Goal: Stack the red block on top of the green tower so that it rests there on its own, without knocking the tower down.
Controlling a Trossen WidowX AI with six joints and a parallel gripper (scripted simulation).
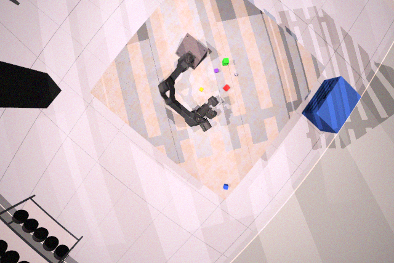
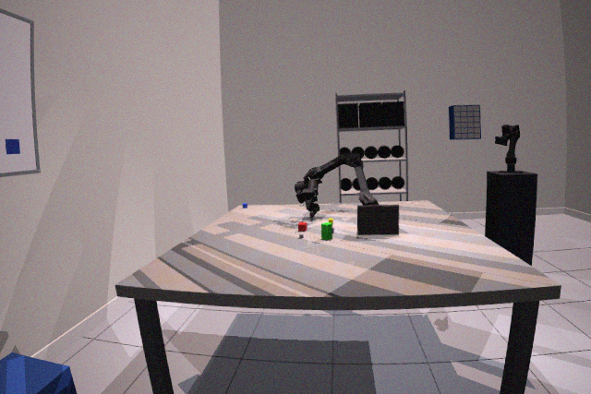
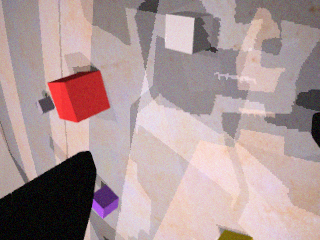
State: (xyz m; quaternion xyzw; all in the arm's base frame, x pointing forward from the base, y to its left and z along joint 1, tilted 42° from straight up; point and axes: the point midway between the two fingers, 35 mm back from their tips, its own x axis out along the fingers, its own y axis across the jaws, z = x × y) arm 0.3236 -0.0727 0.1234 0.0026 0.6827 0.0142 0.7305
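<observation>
Pincer (image 1: 218, 107) (image 2: 312, 216) (image 3: 204, 143) was wide open, nothing between its fingers. In the top view it sat just below center, lower left of the red block (image 1: 226, 87) (image 2: 302, 226) (image 3: 79, 97) and apart from it. Exterior view had it pointing down, low over the table (image 1: 203, 173) (image 2: 333, 303).

Red block was on the table, not on the green tower (image 1: 225, 61) (image 2: 326, 231). Wrist view put it upper left, above the tip of the dark left-hand finger.

Tower stood upright. In the top view it was above the red block, well apart from it; in the exterior view, right of it and a bit nearer the camera.

Small stuff: purple block (image 1: 216, 70) (image 3: 105, 202) was lower left of the tower in the top view, and just beside the finger's outline in the wrist view. Yellow block (image 1: 201, 89) (image 2: 331, 220) (image 3: 236, 236) was left of red in the top view, cut off by the bottom edge in the wrist view. Gray block (image 1: 236, 74) (image 2: 301, 236) (image 3: 46, 104) was just left of red in the wrist view. White block (image 3: 180, 34) was at upper center there. Blue block (image 1: 225, 186) (image 2: 245, 205) was near the bottom corner of the table in the top view.
</observation>
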